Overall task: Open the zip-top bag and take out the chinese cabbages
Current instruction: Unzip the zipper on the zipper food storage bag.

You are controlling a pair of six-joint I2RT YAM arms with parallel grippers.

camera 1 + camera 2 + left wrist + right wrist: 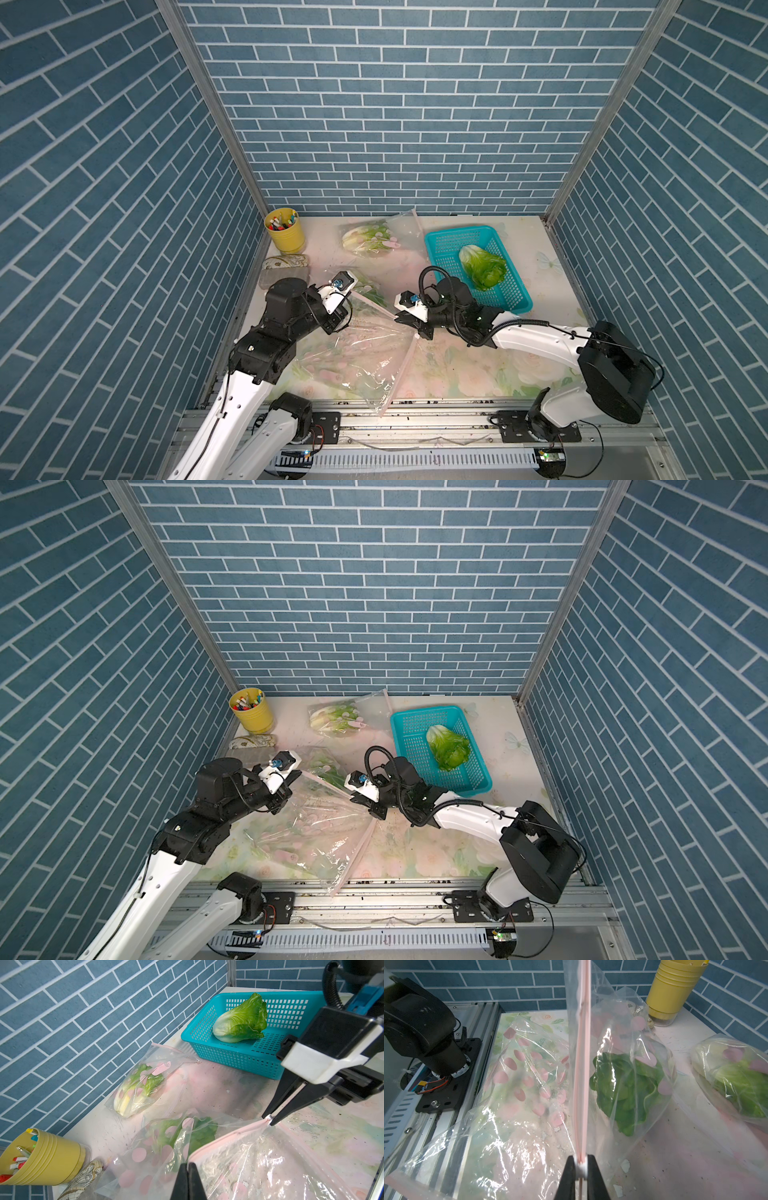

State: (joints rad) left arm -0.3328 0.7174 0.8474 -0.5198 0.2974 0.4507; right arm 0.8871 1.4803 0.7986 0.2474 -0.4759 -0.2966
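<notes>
The left gripper (188, 1165), at the bottom edge of its own wrist view, has its fingers pressed together on one end of the pink zip strip (582, 1064) of a clear, pink-dotted plastic zip-top bag (641, 1047). The right gripper (580, 1165) is clamped on the small white slider (581, 1169) at the strip's other end. Between them the strip is lifted off the pale floral tabletop (478, 365) and pulled straight, probably so that one arm anchors the bag while the other runs the slider along the seal. The seal looks shut along the stretch in view.

One leafy green chinese cabbage (623, 1088) appears to sag inside this bag, centre right in the right wrist view. A second cabbage (484, 266) already lies loose in the teal slotted plastic basket (457, 231), right of centre in both top views, apparently the drop-off spot. A third cabbage (359, 243) sits inside another clear bag (403, 228) near the back wall. Slack clear plastic (361, 374) lies lower centre; whether it is a separate empty bag I cannot tell.
</notes>
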